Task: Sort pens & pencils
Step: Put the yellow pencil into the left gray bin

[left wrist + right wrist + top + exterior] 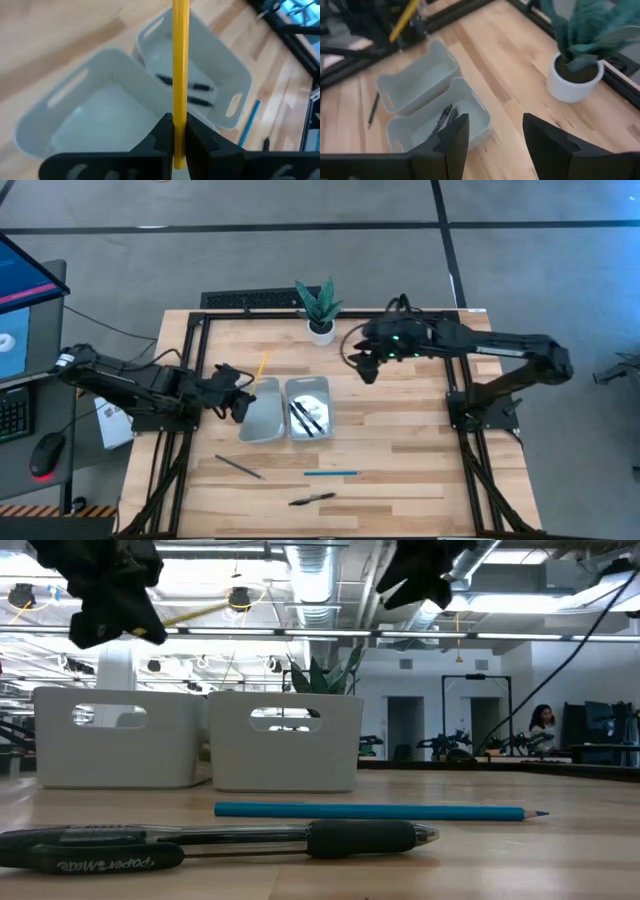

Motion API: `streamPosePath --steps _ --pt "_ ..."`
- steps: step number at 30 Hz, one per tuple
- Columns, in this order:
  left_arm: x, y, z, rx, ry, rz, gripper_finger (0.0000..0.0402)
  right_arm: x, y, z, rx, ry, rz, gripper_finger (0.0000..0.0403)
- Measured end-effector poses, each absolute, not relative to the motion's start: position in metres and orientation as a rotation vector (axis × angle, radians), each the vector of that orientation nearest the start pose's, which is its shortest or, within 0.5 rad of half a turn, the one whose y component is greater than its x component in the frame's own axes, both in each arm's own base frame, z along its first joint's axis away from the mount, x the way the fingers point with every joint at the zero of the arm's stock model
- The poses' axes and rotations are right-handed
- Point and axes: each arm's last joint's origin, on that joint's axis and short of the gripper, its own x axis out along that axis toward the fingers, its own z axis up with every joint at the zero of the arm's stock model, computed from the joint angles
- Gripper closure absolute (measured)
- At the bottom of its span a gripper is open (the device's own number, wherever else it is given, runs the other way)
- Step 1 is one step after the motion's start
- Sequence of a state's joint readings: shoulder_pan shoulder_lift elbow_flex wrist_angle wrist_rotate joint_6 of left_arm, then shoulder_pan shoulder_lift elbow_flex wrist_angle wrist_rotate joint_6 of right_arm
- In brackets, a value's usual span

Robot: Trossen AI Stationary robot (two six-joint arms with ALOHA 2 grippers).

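Observation:
My left gripper (240, 395) hangs over the left white tray (262, 420), shut on the yellow pencil (262, 366). The right white tray (308, 408) holds two black pens (308, 416) on its floor. On the table near the front edge lie the dark grey pencil (238, 467), the blue pencil (332, 473) and a third black pen (312, 499). My right gripper (368, 368) is raised right of the trays, near the plant, open with nothing between its fingers (455, 140). My left gripper pinches the yellow pencil between its two fingers near one end (180, 131); a short stub shows behind the fingertips. The fingers come from the table's left, slanting down. The pencil is lifted clear above the left tray, its long free part (195, 612) sticking out beyond the fingertips.
A potted plant in a white pot (321, 330) stands at the far edge behind the trays. Black frame rails (190, 350) run along the table's sides. Bare wood (400, 440) lies right of the trays.

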State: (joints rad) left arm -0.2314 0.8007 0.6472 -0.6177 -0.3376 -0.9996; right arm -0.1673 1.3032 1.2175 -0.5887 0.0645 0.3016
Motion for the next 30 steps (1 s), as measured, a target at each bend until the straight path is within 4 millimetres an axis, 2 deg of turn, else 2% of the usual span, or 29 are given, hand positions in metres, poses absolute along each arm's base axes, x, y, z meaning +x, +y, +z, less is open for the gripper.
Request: streamPosePath --steps 6,19,25,30 --pt "0.165 -0.034 0.235 -0.853 0.716 0.488 0.0391 0.252 -0.047 0.327 0.304 0.639 -0.391 0.0196" --pt "0.181 -0.056 0.199 -0.963 0.973 0.591 0.0386 0.254 -0.041 0.304 0.248 0.698 -0.358 0.0197" --pt "0.185 -0.059 0.189 -0.982 1.073 0.602 0.0385 0.255 -0.041 0.305 0.228 0.687 -0.350 0.0196" --pt "0.186 -0.059 0.188 -1.000 1.082 0.610 0.0373 0.255 -0.041 0.305 0.228 0.684 -0.350 0.0198"
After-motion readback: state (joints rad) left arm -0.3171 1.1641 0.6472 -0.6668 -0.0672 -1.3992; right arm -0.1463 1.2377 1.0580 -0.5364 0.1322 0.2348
